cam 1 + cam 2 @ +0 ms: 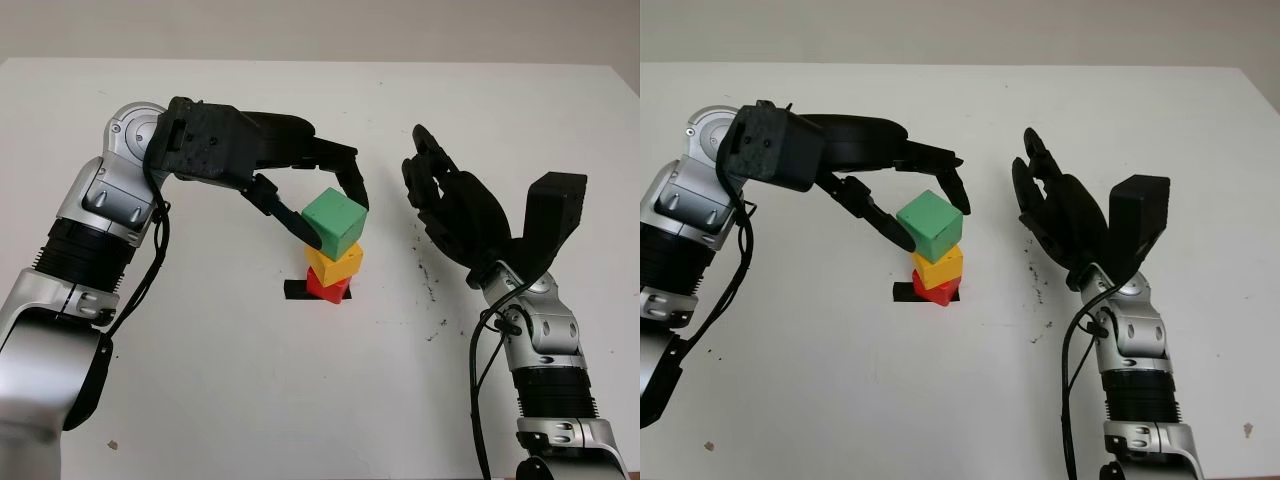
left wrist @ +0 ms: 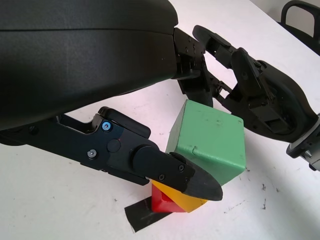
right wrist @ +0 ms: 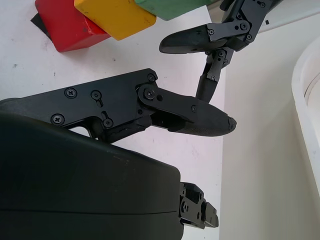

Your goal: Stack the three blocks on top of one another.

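A red block [image 1: 325,288], a yellow block [image 1: 340,264] and a green block [image 1: 931,222] stand as a slightly twisted stack at the middle of the white table [image 1: 250,400], green on top and resting on the yellow. My left hand [image 1: 334,218] reaches in from the left and is shut on the green block, thumb [image 2: 195,180] low on its near left side and fingers [image 2: 200,85] at its far right edge. My right hand [image 1: 440,200] is open and hangs to the right of the stack, palm toward it, apart from the blocks.
A strip of black tape [image 1: 295,290] lies under the red block, sticking out to its left. Dark specks [image 1: 430,282] mark the table between the stack and the right arm. The table's far edge [image 1: 320,62] runs across the back.
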{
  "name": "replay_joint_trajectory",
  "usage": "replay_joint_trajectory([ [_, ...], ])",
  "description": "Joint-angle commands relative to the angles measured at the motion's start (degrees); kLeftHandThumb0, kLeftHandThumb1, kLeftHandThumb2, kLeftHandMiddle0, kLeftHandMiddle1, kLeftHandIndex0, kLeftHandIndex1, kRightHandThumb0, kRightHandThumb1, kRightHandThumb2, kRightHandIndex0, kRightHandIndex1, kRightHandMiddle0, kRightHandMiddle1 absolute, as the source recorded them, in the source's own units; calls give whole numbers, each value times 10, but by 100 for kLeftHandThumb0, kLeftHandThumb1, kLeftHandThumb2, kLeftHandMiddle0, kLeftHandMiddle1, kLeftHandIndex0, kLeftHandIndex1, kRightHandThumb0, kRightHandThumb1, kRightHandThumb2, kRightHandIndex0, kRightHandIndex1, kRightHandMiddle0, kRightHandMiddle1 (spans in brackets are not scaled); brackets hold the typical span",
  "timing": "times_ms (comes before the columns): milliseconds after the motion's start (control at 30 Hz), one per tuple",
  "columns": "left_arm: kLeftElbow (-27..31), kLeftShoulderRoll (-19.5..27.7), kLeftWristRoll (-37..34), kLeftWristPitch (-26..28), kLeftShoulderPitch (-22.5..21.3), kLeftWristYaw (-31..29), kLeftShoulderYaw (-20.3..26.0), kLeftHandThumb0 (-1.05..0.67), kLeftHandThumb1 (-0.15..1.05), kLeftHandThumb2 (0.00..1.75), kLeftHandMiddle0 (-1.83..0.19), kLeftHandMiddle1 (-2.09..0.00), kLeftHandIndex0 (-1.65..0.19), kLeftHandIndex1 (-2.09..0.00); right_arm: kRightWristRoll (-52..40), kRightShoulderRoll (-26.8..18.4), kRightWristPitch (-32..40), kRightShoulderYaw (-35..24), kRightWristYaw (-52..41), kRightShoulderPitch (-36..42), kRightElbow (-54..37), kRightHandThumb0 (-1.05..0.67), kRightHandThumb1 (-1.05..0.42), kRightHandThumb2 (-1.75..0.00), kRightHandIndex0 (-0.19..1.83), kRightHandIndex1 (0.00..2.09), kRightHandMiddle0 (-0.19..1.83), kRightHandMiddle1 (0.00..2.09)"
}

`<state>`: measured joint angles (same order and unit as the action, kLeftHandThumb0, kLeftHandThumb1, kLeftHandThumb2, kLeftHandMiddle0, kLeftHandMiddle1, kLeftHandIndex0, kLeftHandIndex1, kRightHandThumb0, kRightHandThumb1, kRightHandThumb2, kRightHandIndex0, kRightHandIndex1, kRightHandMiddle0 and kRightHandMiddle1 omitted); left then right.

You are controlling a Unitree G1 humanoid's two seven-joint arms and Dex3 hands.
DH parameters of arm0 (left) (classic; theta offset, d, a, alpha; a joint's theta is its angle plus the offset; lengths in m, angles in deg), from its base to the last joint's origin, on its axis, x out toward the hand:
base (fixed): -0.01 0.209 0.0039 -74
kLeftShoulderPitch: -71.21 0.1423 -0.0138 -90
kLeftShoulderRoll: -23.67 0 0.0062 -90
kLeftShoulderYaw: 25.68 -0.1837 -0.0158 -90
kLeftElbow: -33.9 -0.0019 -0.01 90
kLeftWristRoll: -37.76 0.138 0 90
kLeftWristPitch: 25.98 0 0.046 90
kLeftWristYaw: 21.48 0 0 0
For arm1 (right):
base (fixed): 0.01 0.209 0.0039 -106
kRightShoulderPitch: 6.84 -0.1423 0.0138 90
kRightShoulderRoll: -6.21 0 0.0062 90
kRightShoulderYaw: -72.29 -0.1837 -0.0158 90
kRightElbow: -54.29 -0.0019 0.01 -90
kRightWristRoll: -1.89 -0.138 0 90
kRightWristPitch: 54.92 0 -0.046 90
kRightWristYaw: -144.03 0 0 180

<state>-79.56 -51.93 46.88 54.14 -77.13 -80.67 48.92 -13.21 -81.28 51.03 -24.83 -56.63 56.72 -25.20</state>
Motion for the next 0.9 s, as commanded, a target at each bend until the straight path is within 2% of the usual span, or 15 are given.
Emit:
replay_joint_trajectory([
  [0, 3, 6, -3, -2, -7, -6, 1, -71, 94, 5, 5, -4, -4, -91, -5, -2, 2, -6, -1, 7, -9, -61, -105, -63, -19, 0, -19, 0],
  [100, 17, 12, -2, 8, -6, -10, 3, -73, 91, 5, 9, -4, 8, -75, -3, -4, -2, -3, -3, 7, -8, -63, -105, -63, -19, 0, -19, 0],
  [133, 26, 16, -3, 20, -5, -12, 6, -74, 90, 5, 10, -5, 8, -62, -3, -3, -4, -3, -3, 8, -7, -64, -105, -63, -19, 0, -19, 0],
  [167, 36, 20, -6, 36, -4, -15, 10, -73, 86, 5, 13, -5, 9, -39, -3, -2, -5, -3, -2, 8, -7, -64, -105, -63, -19, 0, -19, 0],
  [233, 47, 28, -18, 53, -3, -22, 18, -72, 83, 5, 17, -2, 15, -14, -2, -1, -6, -2, -2, 10, -7, -63, -105, -64, -19, 0, -19, 0],
  [300, 58, 37, -43, 72, 6, -18, 43, -73, 81, 5, 19, -1, 18, -5, 0, -2, -6, 1, -5, 10, -6, -62, -105, -64, -19, 0, -19, 0],
  [400, 66, 50, -86, 103, 25, -5, 89, -80, 85, 7, 19, 0, 19, 0, 2, -5, -12, 4, -13, 8, 2, -62, -105, -66, -19, 0, -19, 0],
  [500, 89, 58, -114, 124, 63, 43, 141, -91, 95, 9, 19, 0, 19, 0, 5, -4, -22, 3, -20, 3, 15, -64, -105, -64, -19, 0, -19, 0],
  [567, 120, 46, -138, 137, 108, 104, 188, -98, 103, 43, 19, 0, 19, 0, 10, -2, -29, 5, -16, -1, 23, -64, -105, -64, -19, 0, -19, 0],
  [633, 143, 24, -175, 166, 148, 157, 232, -95, 104, 55, 19, 0, 19, 0, 20, 2, -38, 7, -7, -3, 28, -65, -105, -62, -19, 0, -19, 0],
  [700, 160, 4, -206, 184, 178, 198, 261, -93, 105, 57, 19, 0, 19, 0, 33, 4, -56, 13, -2, -5, 37, -67, -105, -60, -19, 0, -19, 0],
  [867, 176, -41, -236, 159, 243, 277, 295, -86, 105, 58, 19, 0, 19, 0, 53, 9, -90, 22, 8, -9, 52, -66, -105, -62, -19, 0, -19, 0],
])
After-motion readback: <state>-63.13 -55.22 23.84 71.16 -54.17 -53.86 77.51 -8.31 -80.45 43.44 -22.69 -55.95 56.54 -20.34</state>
